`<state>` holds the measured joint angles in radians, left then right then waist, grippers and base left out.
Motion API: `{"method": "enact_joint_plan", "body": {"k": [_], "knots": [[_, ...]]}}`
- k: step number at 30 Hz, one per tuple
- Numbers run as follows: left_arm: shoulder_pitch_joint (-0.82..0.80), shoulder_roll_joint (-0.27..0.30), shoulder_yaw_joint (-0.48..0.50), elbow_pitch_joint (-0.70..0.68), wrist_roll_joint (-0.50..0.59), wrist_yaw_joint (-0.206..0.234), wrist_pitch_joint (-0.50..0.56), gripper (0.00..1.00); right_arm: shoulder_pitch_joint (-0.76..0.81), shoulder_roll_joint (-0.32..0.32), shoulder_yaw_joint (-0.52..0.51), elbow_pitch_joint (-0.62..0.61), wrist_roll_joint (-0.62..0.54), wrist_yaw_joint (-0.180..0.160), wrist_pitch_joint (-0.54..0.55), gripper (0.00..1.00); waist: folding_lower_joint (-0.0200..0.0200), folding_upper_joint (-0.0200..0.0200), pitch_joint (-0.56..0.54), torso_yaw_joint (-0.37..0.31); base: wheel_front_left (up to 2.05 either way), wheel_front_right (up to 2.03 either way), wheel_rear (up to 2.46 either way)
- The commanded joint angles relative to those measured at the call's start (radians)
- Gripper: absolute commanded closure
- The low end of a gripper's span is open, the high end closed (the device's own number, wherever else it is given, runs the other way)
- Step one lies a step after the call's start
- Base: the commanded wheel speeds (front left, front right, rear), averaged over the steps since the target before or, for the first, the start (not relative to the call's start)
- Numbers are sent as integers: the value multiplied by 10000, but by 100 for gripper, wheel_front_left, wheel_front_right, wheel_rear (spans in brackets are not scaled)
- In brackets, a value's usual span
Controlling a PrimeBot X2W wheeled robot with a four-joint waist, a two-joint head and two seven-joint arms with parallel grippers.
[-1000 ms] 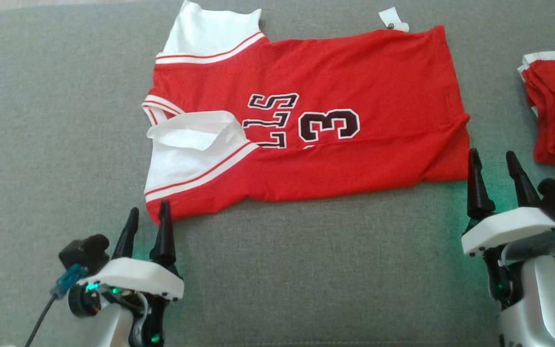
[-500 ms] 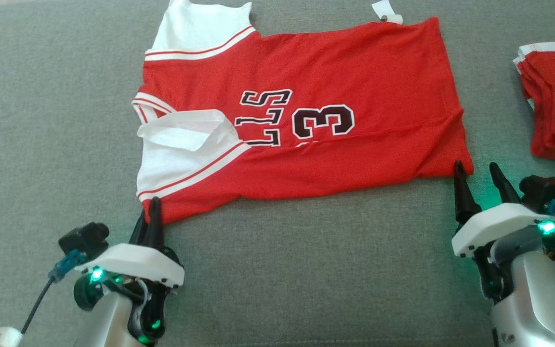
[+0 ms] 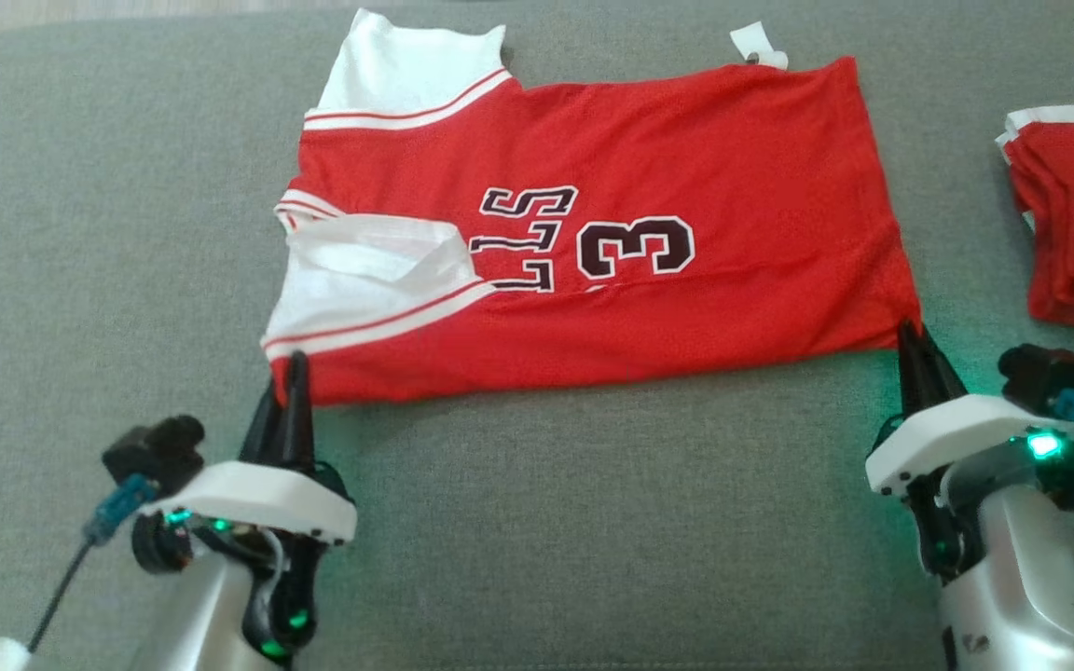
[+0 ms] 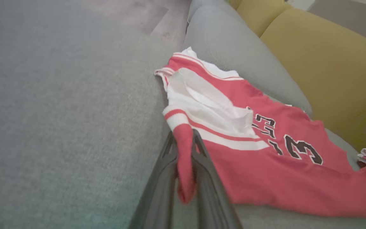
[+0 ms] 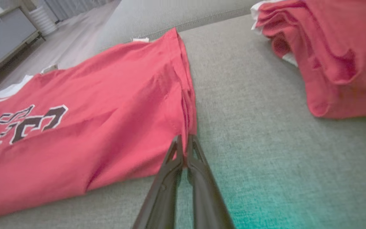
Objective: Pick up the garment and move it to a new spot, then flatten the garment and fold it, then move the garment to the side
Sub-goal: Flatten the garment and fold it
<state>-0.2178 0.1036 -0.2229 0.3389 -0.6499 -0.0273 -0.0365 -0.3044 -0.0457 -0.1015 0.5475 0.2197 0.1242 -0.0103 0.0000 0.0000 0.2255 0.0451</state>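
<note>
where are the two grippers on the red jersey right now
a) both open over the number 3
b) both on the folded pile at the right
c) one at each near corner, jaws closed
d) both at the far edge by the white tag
C: the left gripper pinches the jersey at its near corner below the white band, and the right gripper is closed on the near hem corner.

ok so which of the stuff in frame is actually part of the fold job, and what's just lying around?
In the job:
- red jersey, spread on the grey sofa seat
- left gripper, shut on its near shoulder corner
- right gripper, shut on its near hem corner

Lying about:
- folded red pile, off to the right, apart from the jersey
- yellow cushion, farther back
</note>
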Motion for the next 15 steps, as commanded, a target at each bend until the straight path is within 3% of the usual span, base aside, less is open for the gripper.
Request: {"method": "enact_joint_plan", "body": {"k": [1, 10, 15], "knots": [[-87, 417, 354, -708, 138, 27, -71, 100, -370, -45, 222, -536, 258, 65, -149, 100, 0, 0, -90, -27, 0, 0, 0], [1016, 1181, 366, -3150, 263, 481, 927, 100, 863, -45, 145, -2391, 747, 65, 550, 100, 0, 0, -268, -116, 0, 0, 0], [2050, 1289, 363, -3676, 135, 810, 1341, 100, 1932, -45, 147, -3205, 913, 65, 942, 100, 0, 0, -154, -220, 0, 0, 0]]}}
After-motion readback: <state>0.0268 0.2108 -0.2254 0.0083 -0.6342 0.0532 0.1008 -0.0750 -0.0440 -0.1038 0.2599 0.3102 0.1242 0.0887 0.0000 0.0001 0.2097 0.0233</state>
